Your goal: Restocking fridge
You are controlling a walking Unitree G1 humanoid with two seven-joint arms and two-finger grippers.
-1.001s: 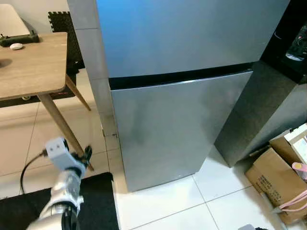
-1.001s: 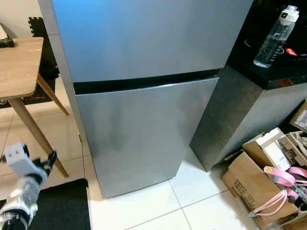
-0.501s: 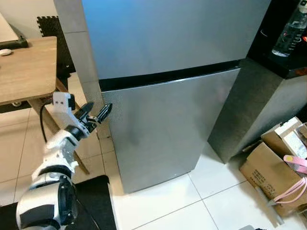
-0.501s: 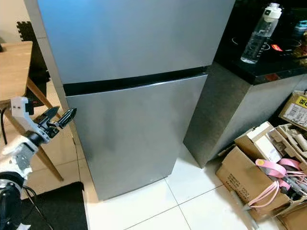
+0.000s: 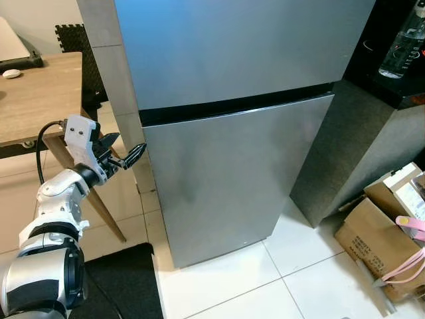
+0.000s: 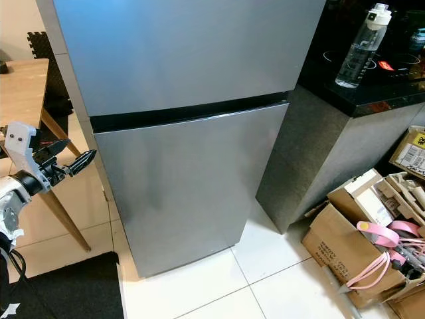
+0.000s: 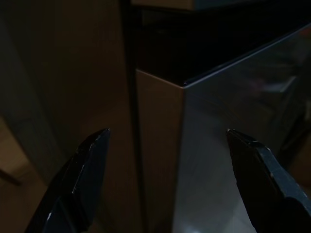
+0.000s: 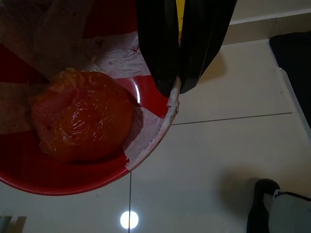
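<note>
1. While the fridge (image 5: 232,119) is standing shut, the left claw (image 5: 121,153) is hovering with its fingers spread just beside the lower door's (image 5: 232,179) left edge, a little below the dark seam under the upper door, probably lining up to pull it open. A wooden table (image 5: 36,93) is standing behind the arm.
2. Across in the right eye view, a water bottle (image 6: 362,46) is standing on the black counter (image 6: 372,93) beside the fridge, and cardboard boxes (image 6: 358,246) are sitting on the floor, cut off by the frame.
3. Looking along the left wrist, the fingers (image 7: 77,179) are straddling the door's corner; everything is dim.
4. Under the right wrist, the right claw (image 8: 177,87) is pinching the rim of a red bowl (image 8: 97,179) holding plastic-wrapped orange food (image 8: 82,121), carried low above the tiled floor; what food it is, I cannot tell.
</note>
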